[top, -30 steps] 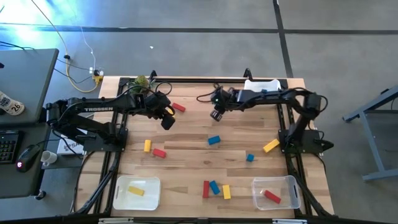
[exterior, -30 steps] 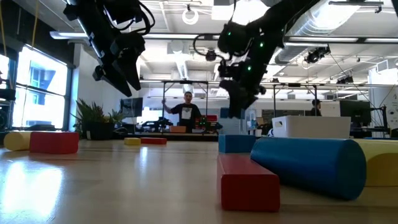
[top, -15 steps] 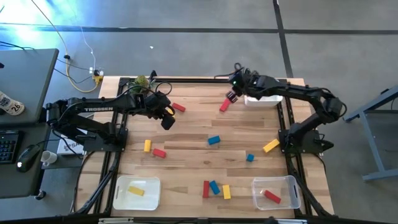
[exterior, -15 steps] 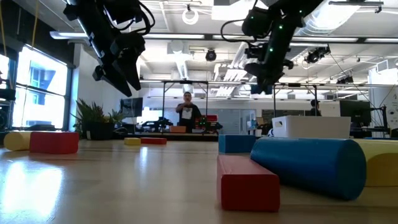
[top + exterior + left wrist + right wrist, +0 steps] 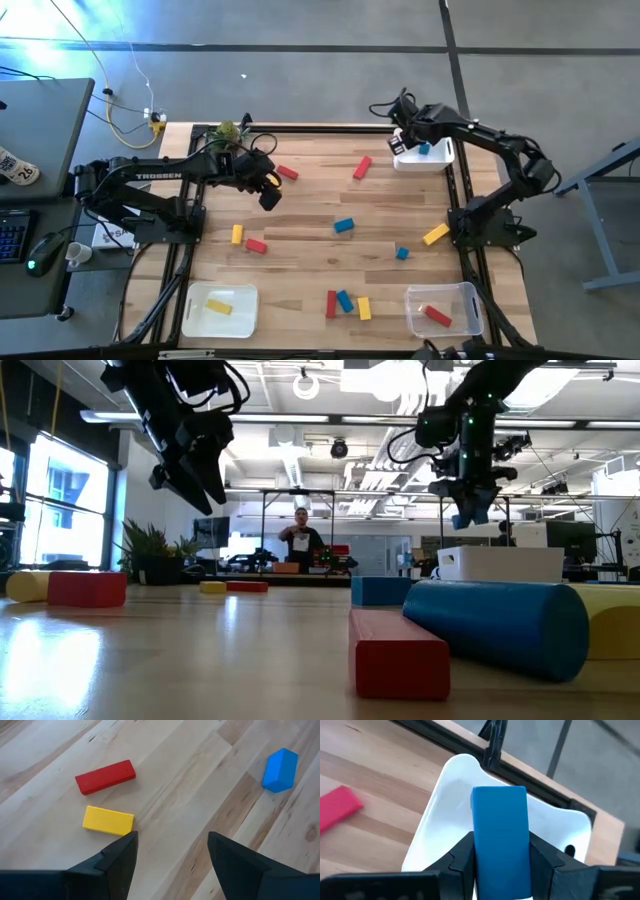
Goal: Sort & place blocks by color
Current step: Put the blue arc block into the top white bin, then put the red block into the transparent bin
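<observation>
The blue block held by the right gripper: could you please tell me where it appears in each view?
High view: the blue block is at the far right, over the white bin, in the right gripper.
Low view: upper right, a blue tip below the gripper, above the bin.
Left wrist view: not in it.
Right wrist view: centre, upright between the fingers.
Shared landmark: the white bin.

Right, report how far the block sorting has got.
Done: one yellow block in the near-left bin, one red block in the near-right bin. In hand: right gripper holds a blue block over the far white bin. Left: about eleven blocks loose; left gripper open, idle.
</observation>
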`<act>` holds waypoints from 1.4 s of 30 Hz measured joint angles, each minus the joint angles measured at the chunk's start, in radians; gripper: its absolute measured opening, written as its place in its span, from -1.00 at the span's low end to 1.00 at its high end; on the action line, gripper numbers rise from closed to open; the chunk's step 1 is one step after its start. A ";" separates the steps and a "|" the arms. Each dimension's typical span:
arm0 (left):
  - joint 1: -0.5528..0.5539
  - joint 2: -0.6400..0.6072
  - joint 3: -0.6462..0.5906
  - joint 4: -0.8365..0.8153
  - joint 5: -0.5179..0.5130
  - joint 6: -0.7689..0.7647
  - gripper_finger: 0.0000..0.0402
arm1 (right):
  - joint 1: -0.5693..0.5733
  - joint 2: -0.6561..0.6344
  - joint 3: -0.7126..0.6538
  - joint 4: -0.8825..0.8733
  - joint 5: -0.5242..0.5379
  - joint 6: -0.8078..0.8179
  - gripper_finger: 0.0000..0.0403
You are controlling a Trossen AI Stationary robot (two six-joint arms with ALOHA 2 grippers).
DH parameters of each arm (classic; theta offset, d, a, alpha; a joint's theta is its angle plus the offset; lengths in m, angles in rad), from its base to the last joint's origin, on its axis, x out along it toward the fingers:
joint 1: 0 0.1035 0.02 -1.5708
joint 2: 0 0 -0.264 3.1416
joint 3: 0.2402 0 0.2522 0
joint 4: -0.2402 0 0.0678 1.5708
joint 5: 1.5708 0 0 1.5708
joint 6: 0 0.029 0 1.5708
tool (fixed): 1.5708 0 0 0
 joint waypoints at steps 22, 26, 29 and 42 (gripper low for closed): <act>-0.002 0.000 0.000 0.000 0.109 -0.014 0.13 | -0.095 0.126 0.000 -0.013 -0.174 0.015 -0.23; -0.024 0.000 0.000 0.000 0.136 0.015 0.13 | -0.095 0.124 0.000 -0.012 -0.161 0.015 -0.06; -0.050 0.000 0.000 0.000 0.138 0.035 0.13 | -0.095 0.121 0.000 -0.013 -0.160 0.019 -0.02; -0.168 -0.006 0.000 -0.001 0.154 0.080 0.13 | -0.081 0.063 0.000 -0.022 -0.221 0.070 -0.19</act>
